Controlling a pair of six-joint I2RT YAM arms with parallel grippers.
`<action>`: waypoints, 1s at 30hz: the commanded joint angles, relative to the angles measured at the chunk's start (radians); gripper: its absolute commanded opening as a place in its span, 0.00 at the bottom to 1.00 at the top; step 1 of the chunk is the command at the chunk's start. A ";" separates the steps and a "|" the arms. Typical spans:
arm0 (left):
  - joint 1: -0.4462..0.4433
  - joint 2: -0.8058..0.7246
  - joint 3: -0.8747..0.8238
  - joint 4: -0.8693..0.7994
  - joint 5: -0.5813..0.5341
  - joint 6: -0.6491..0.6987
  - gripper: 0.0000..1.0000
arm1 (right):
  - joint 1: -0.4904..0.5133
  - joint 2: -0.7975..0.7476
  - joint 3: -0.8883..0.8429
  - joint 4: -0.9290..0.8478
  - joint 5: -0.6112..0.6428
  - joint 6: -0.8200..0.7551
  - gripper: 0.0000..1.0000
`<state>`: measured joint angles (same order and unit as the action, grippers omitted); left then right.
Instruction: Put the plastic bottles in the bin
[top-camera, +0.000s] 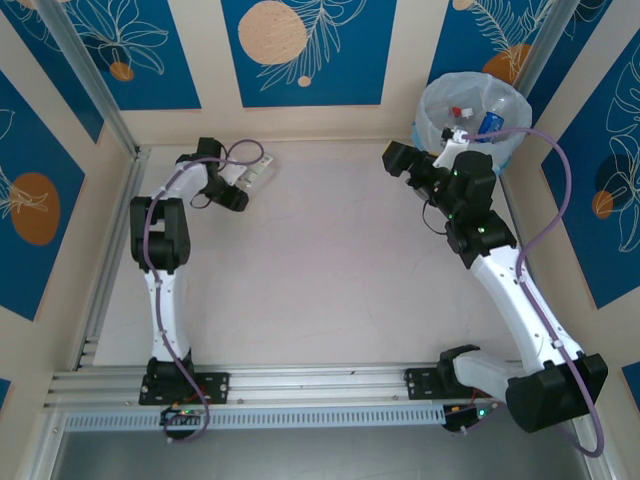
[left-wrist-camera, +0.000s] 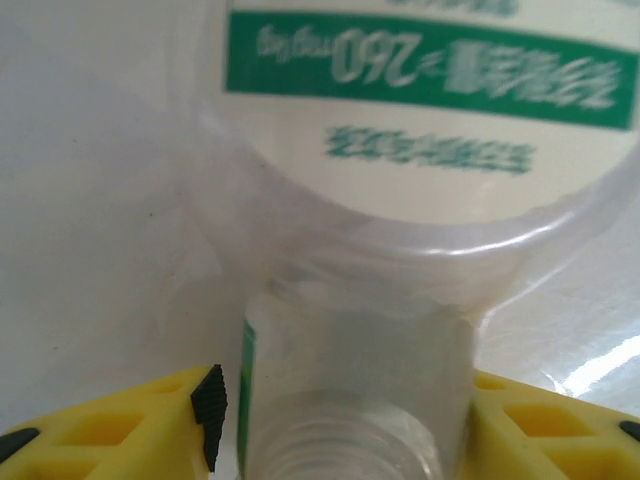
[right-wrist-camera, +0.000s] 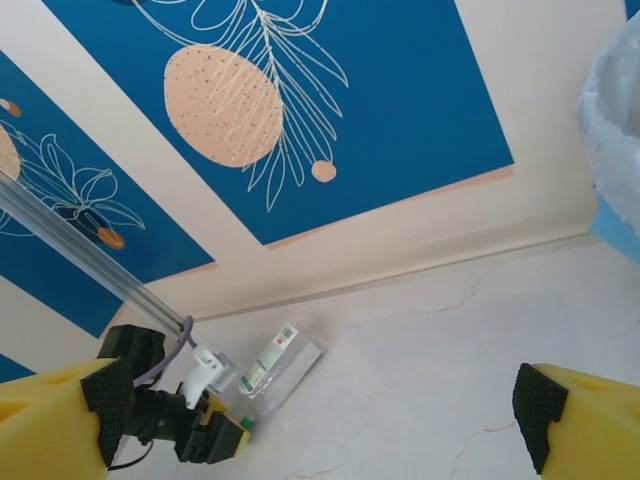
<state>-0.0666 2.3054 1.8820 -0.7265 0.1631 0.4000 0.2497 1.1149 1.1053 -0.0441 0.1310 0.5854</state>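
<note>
Arms: two, white and black, each ending in one pair of yellow fingers with black ribbed pads.
Left fingers (left-wrist-camera: 120, 425): they straddle the neck end of the green-and-white bottle (left-wrist-camera: 430, 150). The right one is up against the clear plastic and the left pad is just beside it. It cannot be told whether they actually press on it.
Bottle on the bench: one. It is clear, thin-walled plastic with a white label carrying a green band and a threaded neck. It lies on its side on the bench (top-camera: 330, 270), reaching forward from between the left fingers.
Right fingers (right-wrist-camera: 590, 420): spread wide apart with nothing between them. They are near the bin (top-camera: 428, 105), which stands just beyond and to one side of them.
Bin: one, round, lined with a crinkled translucent white-blue bag.
Bottles in the bin: at least two can be made out, a red-capped bottle (top-camera: 456, 112) and a blue-labelled bottle (top-camera: 492, 122). An exact count is not clear.
Bench surface: pale, matt and faintly veined, like stone.
Wall panels (right-wrist-camera: 380, 100): cream with blue fields, peach circles and white line-drawn leaves, well beyond both pairs of fingers.
</note>
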 joint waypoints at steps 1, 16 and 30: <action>0.000 0.022 0.035 -0.032 -0.037 0.008 0.59 | 0.006 0.011 -0.013 0.047 -0.037 0.050 0.99; -0.010 -0.077 -0.044 -0.002 -0.092 -0.118 0.12 | 0.103 0.089 -0.087 0.190 -0.065 0.097 1.00; -0.214 -0.645 -0.607 0.291 -0.156 -0.428 0.00 | 0.206 0.252 -0.079 0.174 -0.139 0.205 0.99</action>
<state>-0.1940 1.7367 1.3434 -0.5121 0.0311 0.0467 0.4435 1.3560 1.0241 0.1184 0.0223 0.7361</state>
